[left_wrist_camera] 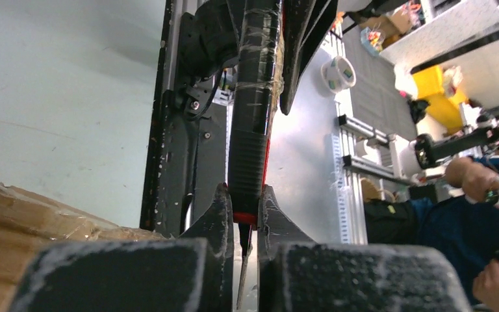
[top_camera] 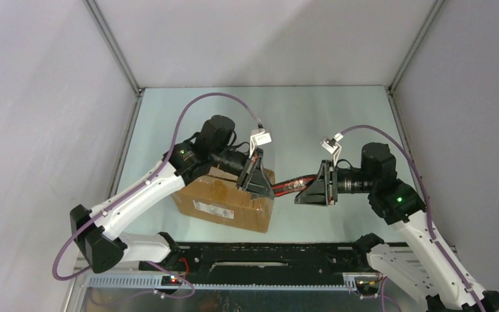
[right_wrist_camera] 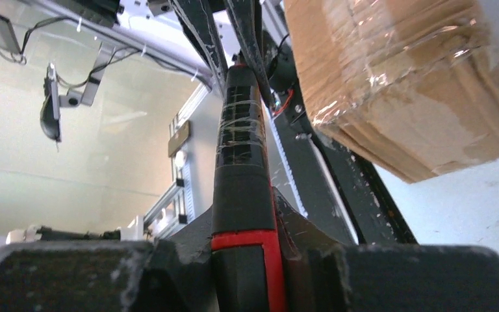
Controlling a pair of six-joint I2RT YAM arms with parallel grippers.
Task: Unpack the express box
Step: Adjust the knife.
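The express box [top_camera: 224, 198], a brown taped carton with a white label on its near side, lies on the table left of centre. Its taped corner shows in the right wrist view [right_wrist_camera: 396, 84] and its edge in the left wrist view [left_wrist_camera: 13, 214]. A black-and-red cutter [top_camera: 292, 185] spans the gap between both grippers, just right of the box. My left gripper [top_camera: 258, 179] [left_wrist_camera: 243, 201] is shut on the cutter's ribbed front end [left_wrist_camera: 250, 130], a thin blade [left_wrist_camera: 243, 266] showing between its jaws. My right gripper [top_camera: 315, 188] [right_wrist_camera: 243, 221] is shut on the cutter's handle [right_wrist_camera: 240, 182].
Grey walls enclose the table on the left, back and right. A black rail [top_camera: 266, 253] runs along the near edge between the arm bases. A person in blue [left_wrist_camera: 468, 214] shows beyond the table in the left wrist view.
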